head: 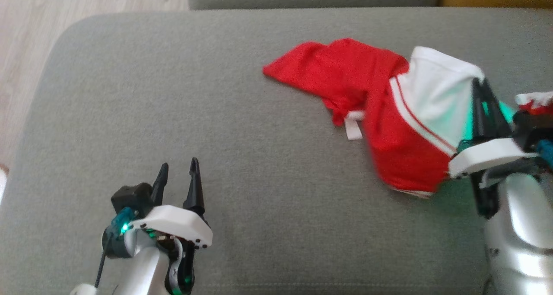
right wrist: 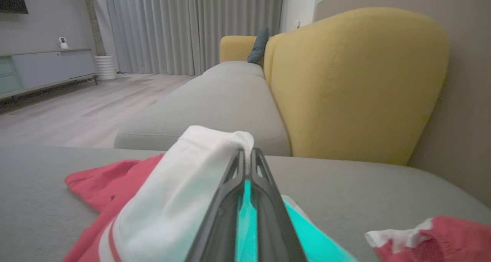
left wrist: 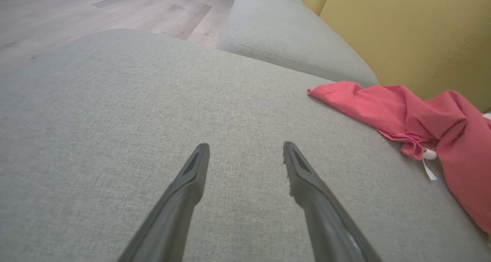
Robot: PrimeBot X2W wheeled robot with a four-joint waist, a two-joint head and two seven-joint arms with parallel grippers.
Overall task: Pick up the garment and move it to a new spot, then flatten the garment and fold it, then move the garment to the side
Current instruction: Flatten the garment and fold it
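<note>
Right hand (right wrist: 248, 152) pinches the garment (head: 345, 70) — white label (head: 353, 131) too small to read

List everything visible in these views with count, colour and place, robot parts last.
jersey: one, red with white panel and stripes, right part of the near cushion
cushions: two, grey, near one under the jersey, another beyond it
sofa back: one, yellow, behind the cushions
pillow: one, dark, far end of the sofa
floor: one, pale wood, beside the sofa
curtains: one run, grey, far wall
cabinet: one, grey, across the room
left fingers: two, dark, spread open above bare cushion
right fingers: two, dark, shut on the jersey's white panel
</note>
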